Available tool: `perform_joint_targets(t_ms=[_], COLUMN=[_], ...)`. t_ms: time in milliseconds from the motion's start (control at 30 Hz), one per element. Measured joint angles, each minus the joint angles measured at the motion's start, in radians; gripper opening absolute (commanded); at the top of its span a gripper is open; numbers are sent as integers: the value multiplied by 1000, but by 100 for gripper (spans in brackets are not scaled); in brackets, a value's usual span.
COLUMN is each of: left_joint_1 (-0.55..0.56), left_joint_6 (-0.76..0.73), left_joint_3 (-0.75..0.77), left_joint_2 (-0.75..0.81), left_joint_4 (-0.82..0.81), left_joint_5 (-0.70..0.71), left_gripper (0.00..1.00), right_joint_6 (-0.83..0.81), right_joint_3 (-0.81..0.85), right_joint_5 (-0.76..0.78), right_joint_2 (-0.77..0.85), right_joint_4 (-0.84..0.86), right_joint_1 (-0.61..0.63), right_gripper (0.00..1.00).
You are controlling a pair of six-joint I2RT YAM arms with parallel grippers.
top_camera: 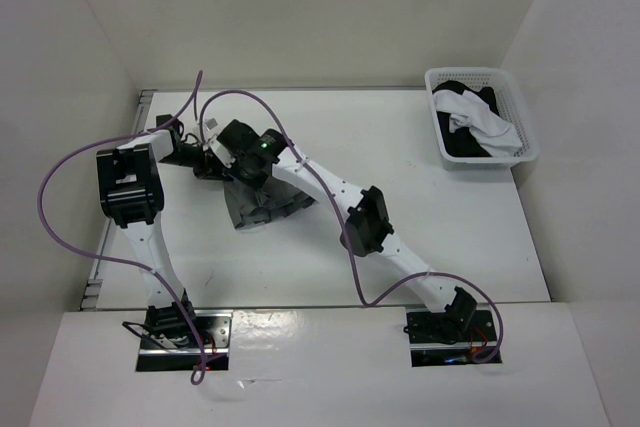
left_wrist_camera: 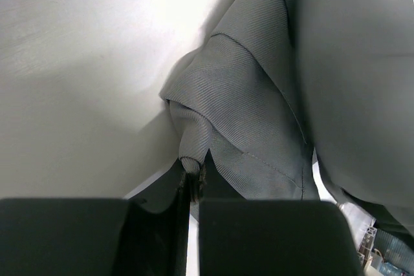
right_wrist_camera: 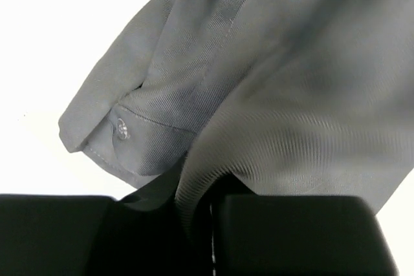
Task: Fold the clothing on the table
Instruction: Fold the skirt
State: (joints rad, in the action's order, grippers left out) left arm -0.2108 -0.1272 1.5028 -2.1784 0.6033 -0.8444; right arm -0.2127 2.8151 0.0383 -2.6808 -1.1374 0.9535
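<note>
Clothing (top_camera: 262, 204) bunched on table (top_camera: 450, 237), left hand (left_wrist_camera: 194, 180) pinching a fold; right hand (right_wrist_camera: 210, 201) gripping fabric too

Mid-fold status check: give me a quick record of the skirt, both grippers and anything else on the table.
skirt: grey, bunched, on the table left of centre
left gripper: shut on a skirt fold
right gripper: fingers close together, skirt cloth pinched between them
arms: both wrists meet at the skirt's far end
basket: far right corner, apart from the skirt
garment: white and black, inside the basket
fold: not yet neat
</note>
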Motion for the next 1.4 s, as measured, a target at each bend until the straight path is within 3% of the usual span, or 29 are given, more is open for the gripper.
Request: perform_joint_targets(t_ms=[67, 300, 433, 600, 733, 833, 867, 1067, 1167, 1267, 1400], left_joint_1=[0, 0, 0, 0, -4, -21, -35, -181, -243, -250, -236], left_joint_6=[0, 0, 0, 0, 0, -5, -8, -64, -89, -109, -128], left_joint_3=[0, 0, 0, 0, 0, 0, 1, 10, 10, 10, 16], left_joint_2=[0, 0, 0, 2, 24, 61, 75, 159, 238, 335, 393], left_joint_4=[-1, -2, -2, -1, 6, 23, 33, 120, 154, 162, 172], left_joint_5=[0, 0, 0, 7, 21, 22, 21, 37, 84, 113, 134], left_gripper=[0, 0, 0, 0, 7, 16, 27, 40, 71, 92, 95], right_joint_6=[8, 16, 17, -6, -59, -102, -114, -156, -171, -177, -179], right_joint_3=[3, 39, 79, 122, 130, 122, 114, 48, -14, -72, -161], right_joint_5=[-6, -56, -119, -261, -394, -460, -474, -478, -465, -457, -433], right_joint_2=[-6, -11, -11, -11, 0, 27, 45, 199, 303, 390, 458], right_joint_4=[0, -1, -4, -23, -74, -111, -121, -138, -138, -137, -136], right_joint_1=[0, 2, 3, 5, 10, 13, 13, -10, -64, -162, -310], right_gripper=[33, 49, 66, 72, 73, 74, 74, 76, 76, 77, 79])
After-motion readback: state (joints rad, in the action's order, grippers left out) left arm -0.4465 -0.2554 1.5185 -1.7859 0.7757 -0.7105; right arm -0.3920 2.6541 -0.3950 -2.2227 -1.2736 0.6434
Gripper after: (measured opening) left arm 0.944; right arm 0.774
